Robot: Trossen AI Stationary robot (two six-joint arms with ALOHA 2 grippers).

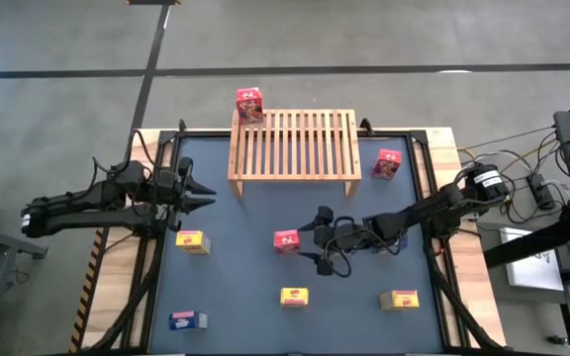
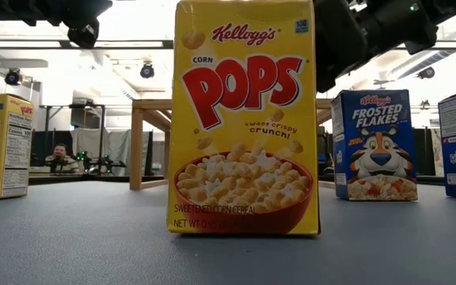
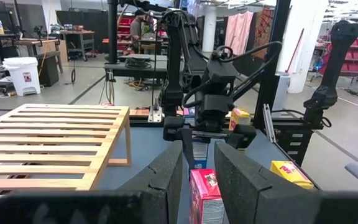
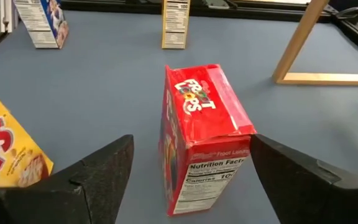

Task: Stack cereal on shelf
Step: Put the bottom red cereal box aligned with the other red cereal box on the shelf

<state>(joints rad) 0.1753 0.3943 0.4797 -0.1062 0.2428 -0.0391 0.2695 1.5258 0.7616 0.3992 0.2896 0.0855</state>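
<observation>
The shelf (image 1: 295, 143) stands at the table's far middle on short legs. One red cereal box (image 1: 249, 104) is at its far left corner, another (image 1: 388, 163) stands on the table to its right. A third red box (image 1: 286, 240) (image 4: 201, 143) stands upright mid-table. My right gripper (image 1: 313, 240) (image 4: 191, 143) is open, coming at this box from the table's right, with a finger off to either side of it and not touching. My left gripper (image 1: 204, 194) (image 3: 197, 180) hangs level by the table's left edge, its fingers a narrow gap apart and holding nothing.
Yellow boxes stand at the left (image 1: 193, 241), near middle (image 1: 294, 296) (image 2: 244, 119) and near right (image 1: 400, 299). A blue box (image 1: 188, 319) lies at the near left. Blue boxes (image 2: 374, 146) show in the low view. Cables run off the table's right side.
</observation>
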